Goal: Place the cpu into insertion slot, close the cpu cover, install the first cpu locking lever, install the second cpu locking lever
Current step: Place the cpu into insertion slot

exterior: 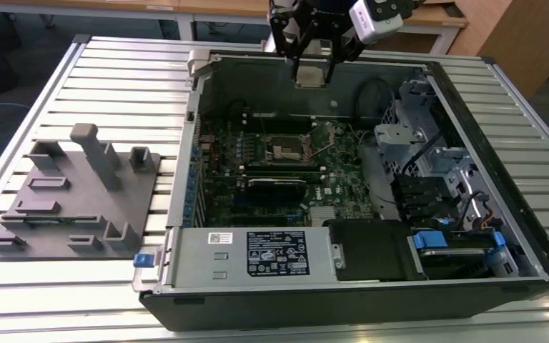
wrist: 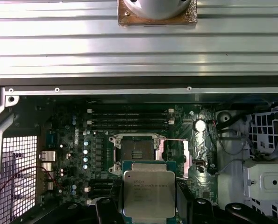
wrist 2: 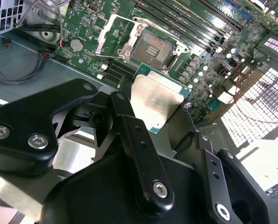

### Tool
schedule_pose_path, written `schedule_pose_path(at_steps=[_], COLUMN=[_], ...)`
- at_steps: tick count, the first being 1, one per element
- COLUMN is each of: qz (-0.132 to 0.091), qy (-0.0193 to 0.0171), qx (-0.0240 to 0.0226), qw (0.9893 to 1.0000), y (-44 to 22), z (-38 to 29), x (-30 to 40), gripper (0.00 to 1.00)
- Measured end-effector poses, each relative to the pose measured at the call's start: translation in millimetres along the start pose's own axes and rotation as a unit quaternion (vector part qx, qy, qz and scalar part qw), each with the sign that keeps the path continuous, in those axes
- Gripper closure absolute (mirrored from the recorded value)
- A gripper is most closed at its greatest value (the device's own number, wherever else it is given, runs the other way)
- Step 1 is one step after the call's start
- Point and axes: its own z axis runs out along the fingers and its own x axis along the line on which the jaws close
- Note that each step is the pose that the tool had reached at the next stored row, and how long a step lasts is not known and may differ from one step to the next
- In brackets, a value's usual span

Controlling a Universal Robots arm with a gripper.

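Fingers (wrist 2: 134, 135) of gripper (wrist 2: 156, 97) clamped on cpu (wrist 2: 158, 106), held up over pc case (exterior: 351, 309), apart from insertion slot (wrist 2: 155, 46); slot bare, cpu cover (wrist 2: 111, 35) flipped open.

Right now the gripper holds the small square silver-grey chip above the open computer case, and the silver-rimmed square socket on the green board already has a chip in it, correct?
No. The silver-rimmed square socket is empty, its dark centre bare, as the second wrist view shows. The gripper does hold the small square silver-grey chip.
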Motion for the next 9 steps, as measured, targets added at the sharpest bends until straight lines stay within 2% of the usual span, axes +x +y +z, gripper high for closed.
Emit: schedule_pose_path(at_steps=[9], qz=[0.0], qy=[-0.0001], qx=[-0.0001], qw=[1.0], y=[-0.2], z=[2.4], x=[-0.1], gripper=[0.46])
